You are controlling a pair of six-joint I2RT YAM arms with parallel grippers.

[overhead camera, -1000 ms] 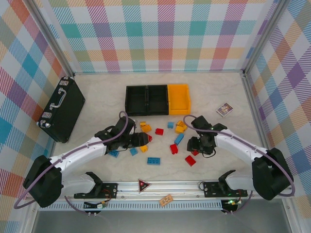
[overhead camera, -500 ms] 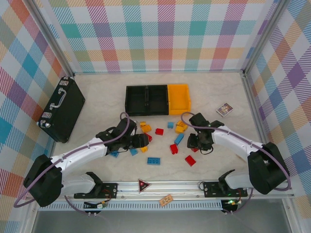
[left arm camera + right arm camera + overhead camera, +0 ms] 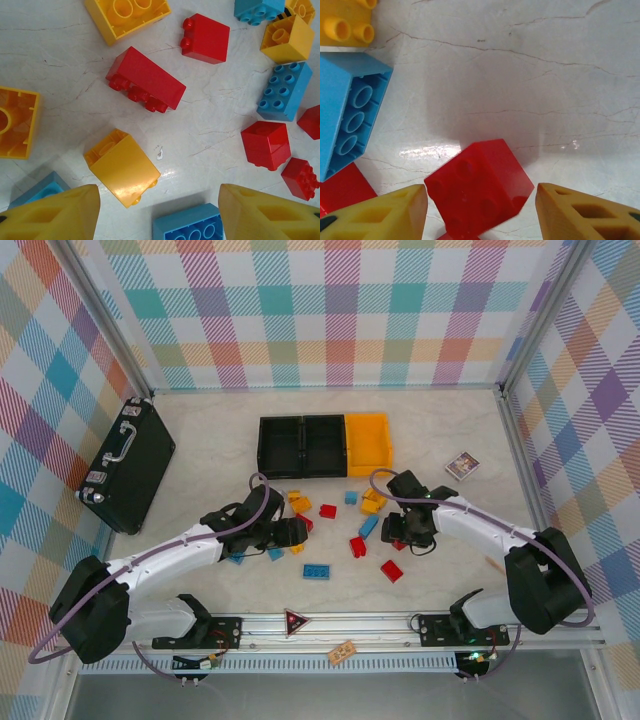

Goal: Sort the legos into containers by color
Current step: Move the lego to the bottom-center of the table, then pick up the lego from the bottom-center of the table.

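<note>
While spread and empty, left end effector [image 3: 159,202] over yellow lego [image 3: 122,170]; right end effector [image 3: 481,199] astride red lego [image 3: 477,187], grip unclear

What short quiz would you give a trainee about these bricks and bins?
1. True or false: the yellow-orange bin sits between the two black bins.
2. Which colour is the brick lying between the fingertips of the right pincer? A blue, B red, C yellow.
3. What large item lies far left in the top view?

Key: 1 false, it ends the row. 2 B. 3 The black case with a silver handle.
</note>
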